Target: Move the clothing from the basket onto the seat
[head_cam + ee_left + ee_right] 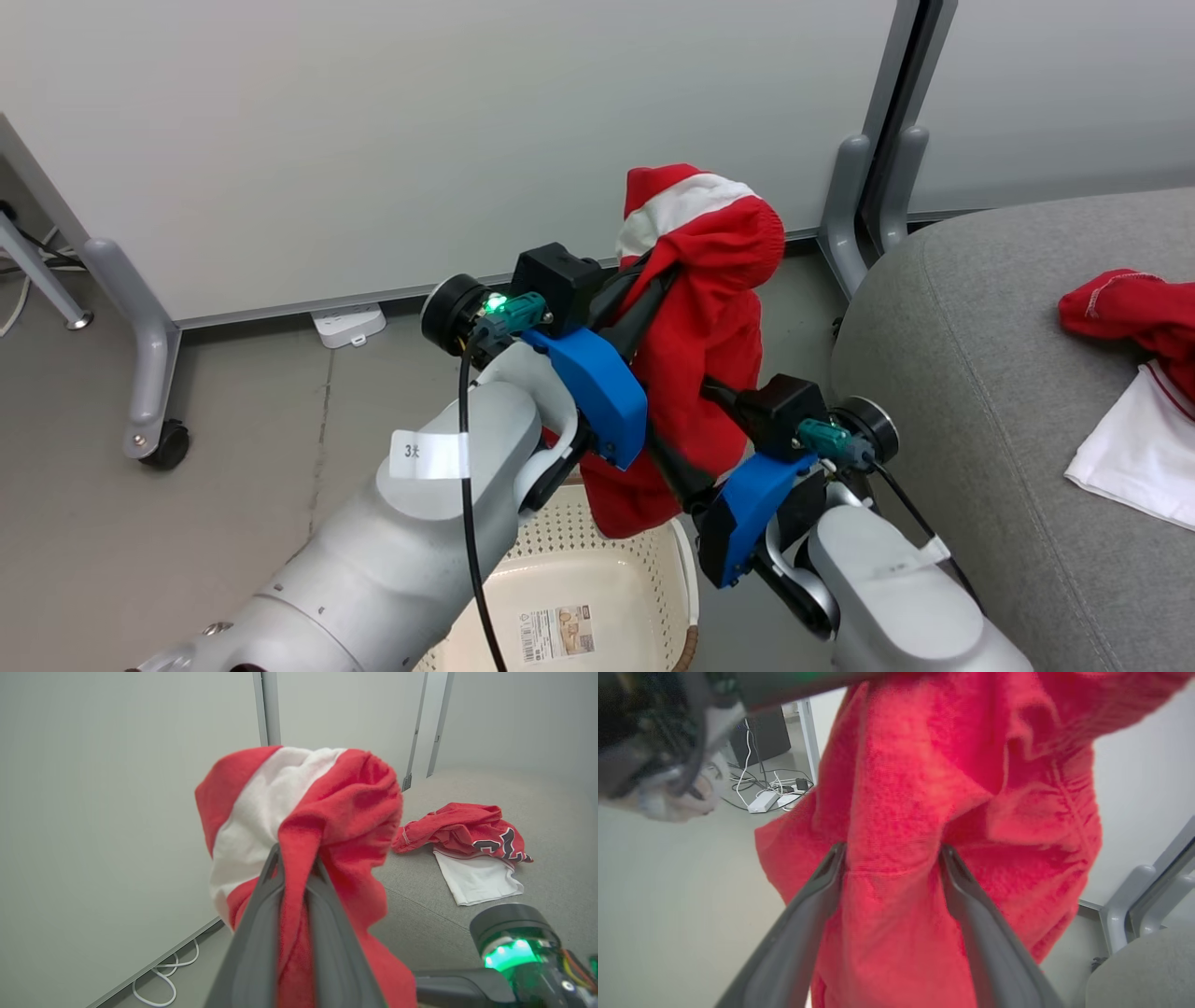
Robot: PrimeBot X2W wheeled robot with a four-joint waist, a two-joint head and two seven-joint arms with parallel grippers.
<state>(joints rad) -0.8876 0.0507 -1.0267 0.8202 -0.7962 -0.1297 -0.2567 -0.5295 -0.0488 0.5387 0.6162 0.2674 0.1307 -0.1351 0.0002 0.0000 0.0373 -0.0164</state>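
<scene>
While the basket [597,546] sits close below my forearms, my left gripper [294,856] is pinched tight on a fold of the red-and-white garment [702,308], which hangs in the air above the basket's rim. My right gripper [889,854] stands wide, its fingers on either side of the dangling cloth without clamping it. I judge this to be the handover step. Next I need to close my right gripper on the cloth, then let go with my left.

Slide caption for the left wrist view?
Left gripper shut on a red-and-white garment, second garment lying on the grey sofa.
</scene>
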